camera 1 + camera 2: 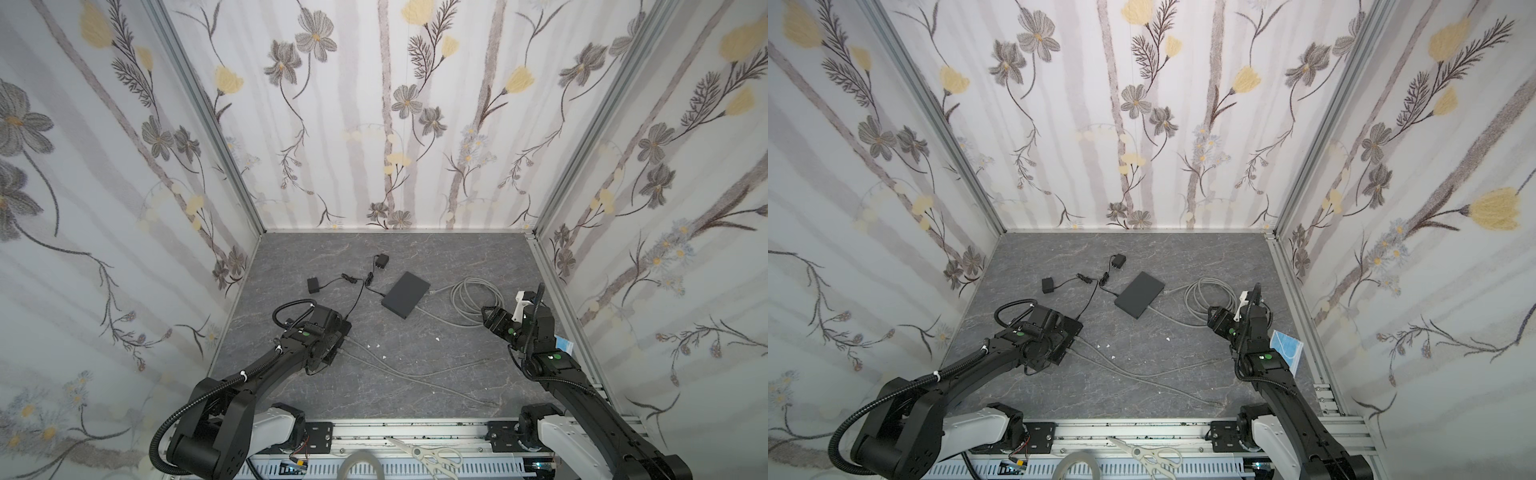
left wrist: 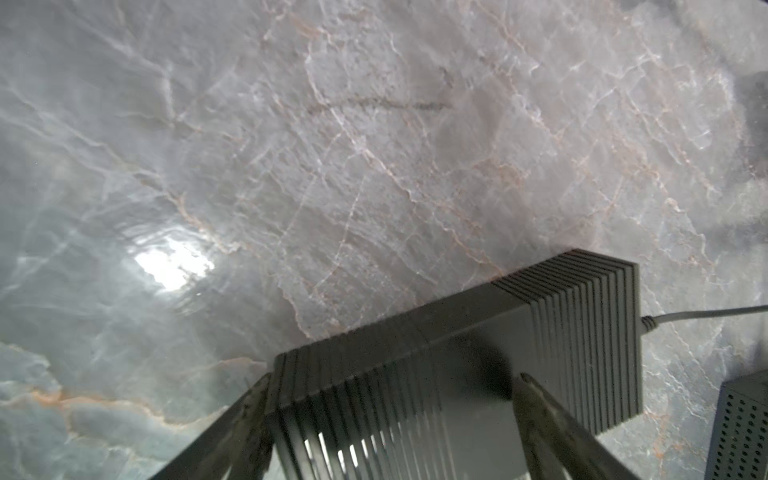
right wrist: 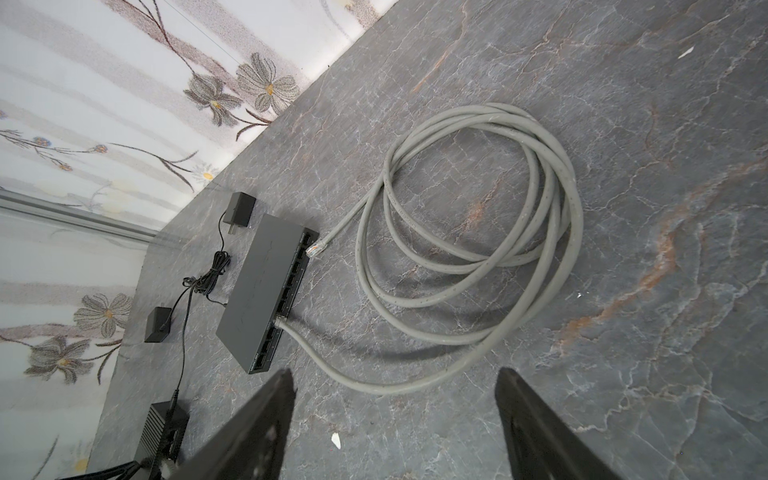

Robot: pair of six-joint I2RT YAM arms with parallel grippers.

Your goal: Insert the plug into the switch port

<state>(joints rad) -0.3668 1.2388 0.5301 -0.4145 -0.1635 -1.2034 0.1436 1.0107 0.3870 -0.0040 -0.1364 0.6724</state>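
Observation:
A flat dark switch (image 1: 406,294) (image 3: 257,286) lies mid-floor, its row of ports facing a coiled grey cable (image 1: 473,299) (image 3: 478,216). The cable's clear plug (image 3: 316,250) lies loose on the floor just outside the end port. Another end of grey cable sits in a middle port. My right gripper (image 3: 395,395) (image 1: 488,318) hovers open and empty, short of the coil. My left gripper (image 2: 390,399) stands open over a second, ribbed grey switch (image 2: 457,353) (image 1: 343,332). One finger (image 2: 249,415) is at its end and the other lies across its top.
Two black power adapters (image 1: 381,261) (image 1: 312,285) with thin cords lie behind the switches. Long grey cables (image 1: 415,374) run from the ribbed switch across the floor. White scraps (image 1: 376,345) dot the middle. Scissors (image 1: 432,455) rest on the front rail. A blue packet (image 1: 565,345) leans at the right wall.

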